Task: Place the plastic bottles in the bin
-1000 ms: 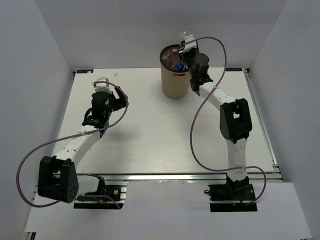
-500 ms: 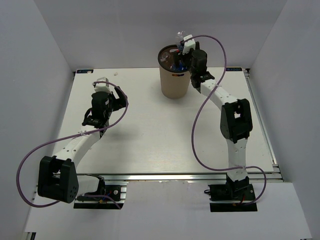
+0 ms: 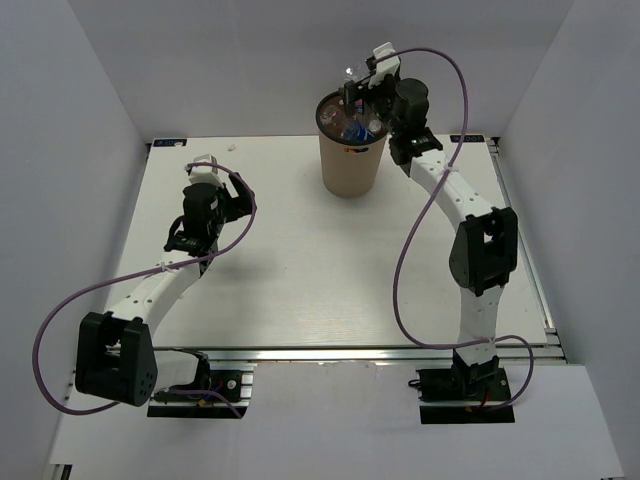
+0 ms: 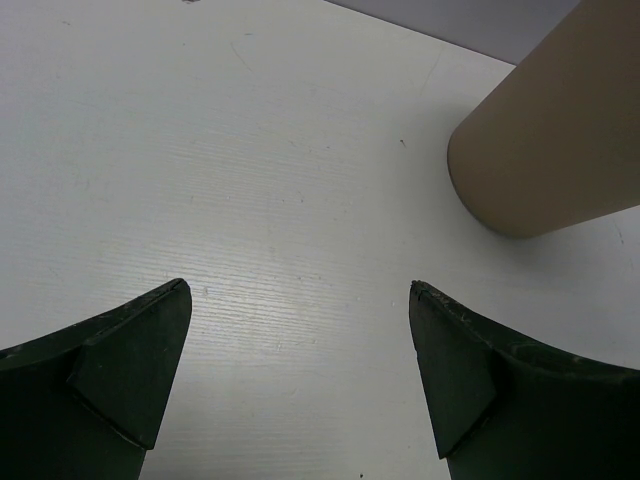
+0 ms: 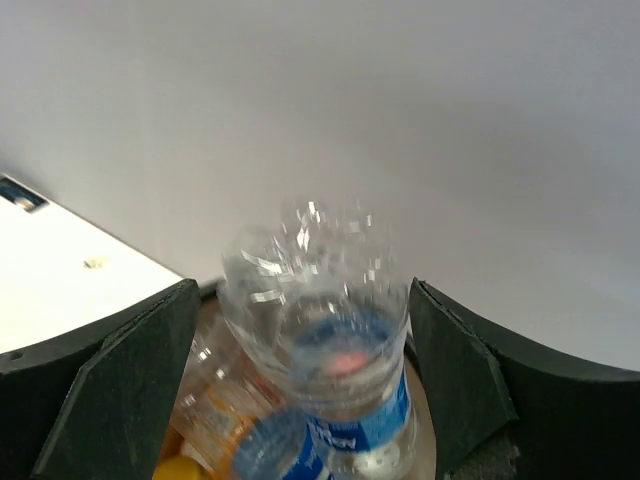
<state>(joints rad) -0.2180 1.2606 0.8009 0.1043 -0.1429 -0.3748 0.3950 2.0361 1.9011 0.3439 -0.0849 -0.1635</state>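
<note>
Blue-label bottle prob. empty: light, crushable, slick; grip mid-body. Right pincer apart over bin; left pincer apart too.

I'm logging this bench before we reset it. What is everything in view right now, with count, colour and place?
bin: one, tan with a dark rim, far middle of the table.
bottle with blue label: one, clear, blurred, base toward the wrist camera, between the right gripper's fingers above the bin.
other bottles: count unclear, clear and orange, inside the bin.
table: one, white, under everything.
cables: two, purple, one looped along each arm.
left gripper: one, black fingers, open over the table, left of the bin.
right gripper: one, black fingers, open over the bin's mouth.
</note>
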